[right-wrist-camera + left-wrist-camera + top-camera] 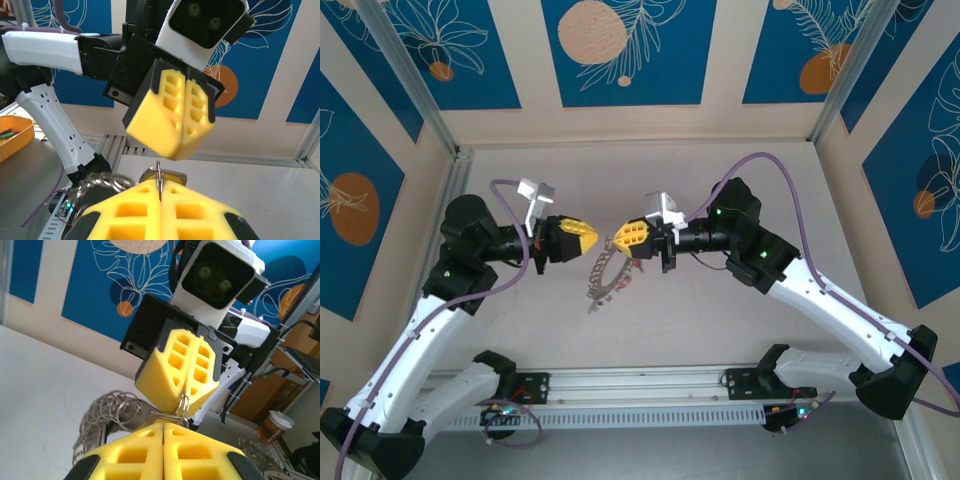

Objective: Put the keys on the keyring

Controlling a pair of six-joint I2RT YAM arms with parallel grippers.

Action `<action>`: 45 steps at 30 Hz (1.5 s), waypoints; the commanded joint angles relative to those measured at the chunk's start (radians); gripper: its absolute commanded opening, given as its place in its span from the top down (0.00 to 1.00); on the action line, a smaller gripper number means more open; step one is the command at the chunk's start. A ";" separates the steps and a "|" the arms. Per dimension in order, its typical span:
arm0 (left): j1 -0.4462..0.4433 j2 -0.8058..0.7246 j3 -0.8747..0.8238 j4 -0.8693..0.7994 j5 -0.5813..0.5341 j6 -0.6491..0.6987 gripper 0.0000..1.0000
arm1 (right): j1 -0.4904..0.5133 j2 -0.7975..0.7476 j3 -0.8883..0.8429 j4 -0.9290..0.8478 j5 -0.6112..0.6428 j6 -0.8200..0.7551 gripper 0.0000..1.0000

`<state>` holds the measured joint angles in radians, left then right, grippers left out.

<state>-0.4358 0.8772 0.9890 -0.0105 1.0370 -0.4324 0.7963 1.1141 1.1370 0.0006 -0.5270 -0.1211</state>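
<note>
Keyring hangs from the tips of the right hand, whose yellow fingers are pressed together on one of its small rim loops. In the right wrist view a thin metal edge stands upright in the seam between those fingers. From that pinch it trails down and left in the top view, under the gap between the two hands, near the frame's centre. The left hand faces the right one tip to tip, just beside it. Its fingers are also closed flat against each other, and I cannot tell whether they grip anything. Below lies the pale desk; whether the ring's low end touches it is unclear. Blue patterned panels fill the upper frame.
</note>
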 commanded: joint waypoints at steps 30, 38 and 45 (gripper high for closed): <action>-0.178 0.065 0.195 -0.211 -0.054 0.225 0.94 | -0.034 -0.047 0.013 0.067 -0.061 0.048 1.00; -0.196 0.067 0.217 -0.202 -0.040 0.209 0.95 | -0.048 -0.055 -0.002 0.088 -0.048 0.059 1.00; -0.236 0.099 0.255 -0.222 -0.053 0.228 0.95 | -0.055 -0.064 -0.019 0.109 -0.045 0.074 1.00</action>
<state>-0.6464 0.9695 1.2011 -0.2325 0.9516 -0.2253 0.7483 1.0721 1.1328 0.0662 -0.5972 -0.0658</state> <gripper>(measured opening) 0.054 0.041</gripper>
